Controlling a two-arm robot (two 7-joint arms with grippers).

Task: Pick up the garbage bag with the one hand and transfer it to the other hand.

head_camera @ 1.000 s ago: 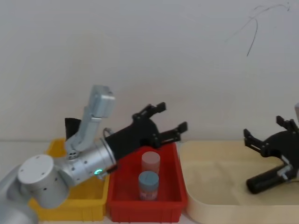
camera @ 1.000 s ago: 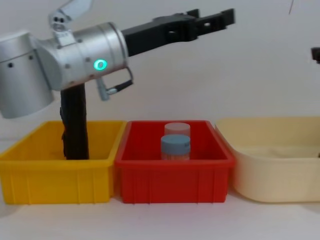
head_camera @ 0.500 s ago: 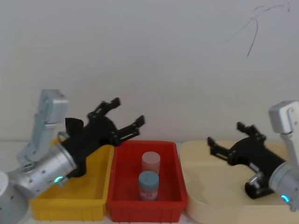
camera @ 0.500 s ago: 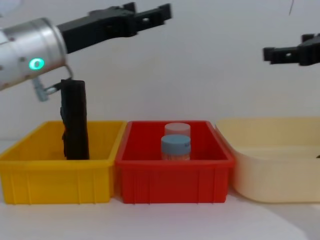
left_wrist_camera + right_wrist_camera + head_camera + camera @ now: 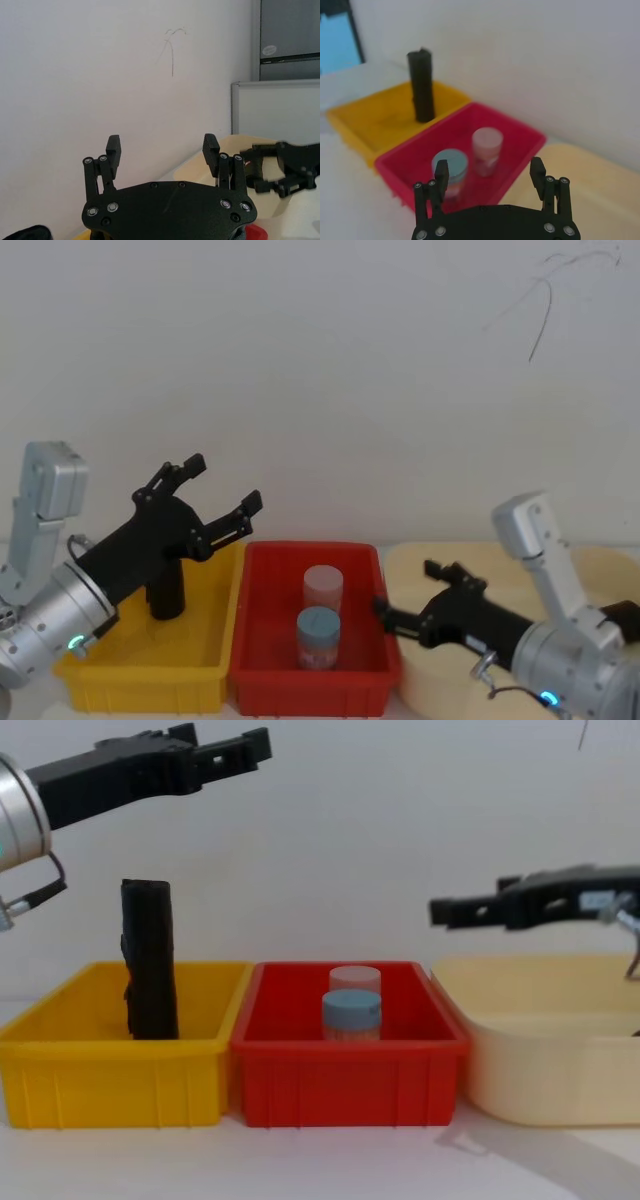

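Garbage bag: the black roll stands upright near the middle of the yellow bin, its base on the bin floor and its top well above the rim. Nothing is holding it.

Left gripper: on the arm with the green ring light. It hangs above the yellow bin, higher than the top of the roll and clear of it, pointing towards the red bin. In the left wrist view its 2 fingers are spread wide with only bare wall between them, so it is released and empty.

Right gripper: on the arm with the blue ring light. It reaches in from the right, level and above rim height, with its tips over the meeting of the cream tub and the red bin. The right wrist view shows its 2 fingers parted and nothing gripped.

Red bin contents: 2 jars, one behind the other. The blue-lidded jar is in front and the pale-lidded jar is just behind it.

The 3 containers sit in a row on the table, yellow, red and cream from left to right. The yellow and red bins touch side by side, and the cream tub stands just beside the red bin.
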